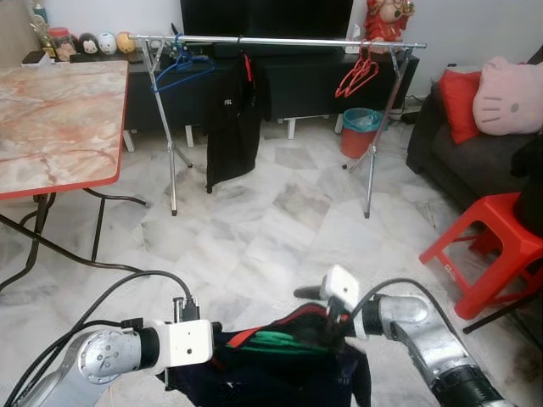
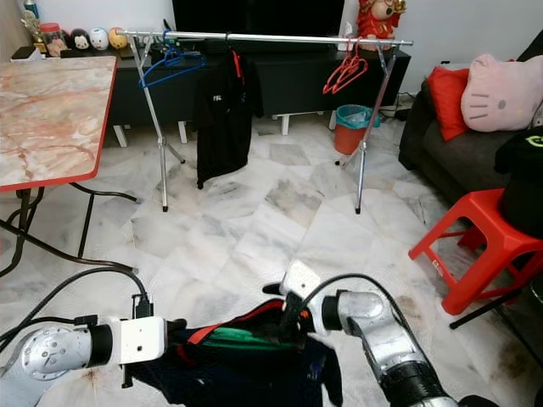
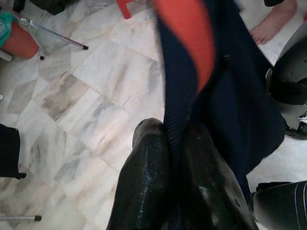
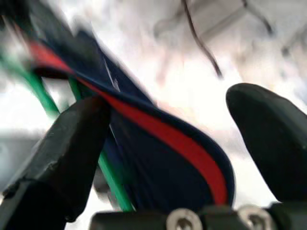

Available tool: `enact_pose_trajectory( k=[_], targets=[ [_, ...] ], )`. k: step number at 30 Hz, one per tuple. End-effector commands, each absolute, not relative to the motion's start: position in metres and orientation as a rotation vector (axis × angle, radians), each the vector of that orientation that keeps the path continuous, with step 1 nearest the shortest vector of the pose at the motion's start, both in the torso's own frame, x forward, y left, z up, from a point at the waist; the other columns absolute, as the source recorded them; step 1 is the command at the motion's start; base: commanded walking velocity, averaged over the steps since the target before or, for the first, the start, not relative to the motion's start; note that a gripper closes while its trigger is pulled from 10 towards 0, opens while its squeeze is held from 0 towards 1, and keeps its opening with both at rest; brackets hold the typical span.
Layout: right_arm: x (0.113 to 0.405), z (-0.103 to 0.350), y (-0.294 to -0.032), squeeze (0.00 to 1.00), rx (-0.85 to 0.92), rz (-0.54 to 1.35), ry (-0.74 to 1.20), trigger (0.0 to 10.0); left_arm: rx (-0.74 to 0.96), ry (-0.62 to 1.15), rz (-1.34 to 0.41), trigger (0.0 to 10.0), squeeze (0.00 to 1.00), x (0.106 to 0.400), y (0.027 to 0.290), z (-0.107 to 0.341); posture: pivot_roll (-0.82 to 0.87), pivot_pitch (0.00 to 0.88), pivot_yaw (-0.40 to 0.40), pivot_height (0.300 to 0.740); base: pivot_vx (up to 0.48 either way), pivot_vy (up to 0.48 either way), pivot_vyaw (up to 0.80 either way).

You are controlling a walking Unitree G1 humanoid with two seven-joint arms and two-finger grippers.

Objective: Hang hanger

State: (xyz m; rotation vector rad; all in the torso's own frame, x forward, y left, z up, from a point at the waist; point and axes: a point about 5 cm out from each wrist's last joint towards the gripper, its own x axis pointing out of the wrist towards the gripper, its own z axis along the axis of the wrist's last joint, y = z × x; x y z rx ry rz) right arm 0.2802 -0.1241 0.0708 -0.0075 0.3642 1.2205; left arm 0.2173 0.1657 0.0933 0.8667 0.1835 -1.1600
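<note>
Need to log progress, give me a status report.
Left pincer shut on navy shirt. Right pincer open around its collar and green hanger. Rail far ahead.

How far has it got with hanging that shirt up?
Early on. The green plastic hanger already sits inside the navy garment with red trim. The left gripper pinches the cloth; the right gripper is open around its collar. The silver clothes rail stands across the room, so carrying and hooking remain.
</note>
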Motion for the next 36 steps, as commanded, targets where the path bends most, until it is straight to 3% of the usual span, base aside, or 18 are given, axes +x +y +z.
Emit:
enact_pose_trajectory(
  k=[1,8,9,10,16,21,23,31,36],
  targets=[
    [0.283,0.084,-0.124,1.00,0.070,1.215,0.299,10.0,0.855,0.135,-1.171,10.0,0.00,0.219,0.160,0.103,0.18,0.000,-0.063,0.740,0.000,0.000,0.00],
    [0.282,0.081,-0.112,1.00,0.190,1.186,0.281,10.0,0.852,0.142,-1.173,10.0,0.00,0.219,0.160,0.103,0.18,0.000,-0.062,0.740,0.000,0.000,0.00],
    [0.281,0.079,-0.111,0.76,0.186,1.183,0.288,10.0,0.851,0.143,-1.173,10.0,0.00,0.219,0.160,0.103,0.19,0.000,-0.062,0.740,0.000,0.000,0.00],
    [0.282,0.072,-0.112,0.00,0.175,1.148,0.320,10.0,0.848,0.148,-1.176,10.0,0.00,0.219,0.160,0.102,0.19,0.000,-0.062,0.740,0.000,0.000,0.00],
    [0.295,0.053,-0.126,0.00,0.102,0.942,0.442,10.0,0.843,0.151,-1.177,10.0,0.00,0.218,0.160,0.103,0.19,0.000,-0.064,0.740,0.000,0.000,0.00],
    [0.317,0.042,-0.160,0.00,0.075,0.491,0.522,10.0,0.843,0.152,-1.173,10.0,0.00,0.218,0.160,0.102,0.19,0.000,-0.064,0.740,0.000,0.000,0.00],
    [0.320,0.041,-0.166,0.00,0.082,0.423,0.520,10.0,0.842,0.151,-1.173,10.0,0.00,0.218,0.159,0.102,0.19,0.000,-0.063,0.740,0.000,0.000,0.00],
    [0.329,0.056,-0.160,0.00,0.106,0.446,0.369,10.0,0.837,0.138,-1.150,10.0,0.00,0.220,0.158,0.104,0.19,0.000,-0.064,0.740,0.000,0.000,0.00],
    [0.320,0.089,-0.135,0.00,0.110,0.798,0.137,10.0,0.802,0.132,-1.125,10.0,0.00,0.223,0.158,0.106,0.19,0.000,-0.062,0.740,0.000,0.000,0.00]
  ],
)
